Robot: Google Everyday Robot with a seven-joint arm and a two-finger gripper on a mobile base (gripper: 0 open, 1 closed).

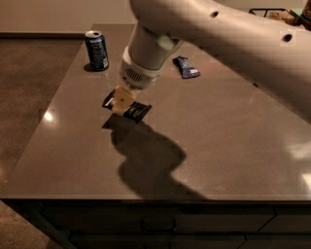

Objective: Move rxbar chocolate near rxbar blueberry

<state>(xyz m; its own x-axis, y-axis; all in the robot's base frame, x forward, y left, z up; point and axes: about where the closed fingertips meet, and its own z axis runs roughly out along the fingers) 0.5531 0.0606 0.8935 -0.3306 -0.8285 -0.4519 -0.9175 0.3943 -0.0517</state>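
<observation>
The rxbar chocolate (131, 110), a flat black wrapper with white lettering, is at my gripper (121, 100) over the left middle of the table. The gripper hangs from the big white arm (204, 29) and is shut on the wrapper's middle. The wrapper looks slightly raised, with its shadow just below and to the left. The rxbar blueberry (186, 67), a small dark-blue wrapper, lies flat on the table behind and to the right of the gripper, partly beside the arm.
A blue soda can (97, 50) stands upright at the back left of the grey table (233, 146). A black wire basket (272, 12) sits at the back right corner. The table's left edge runs close to the can.
</observation>
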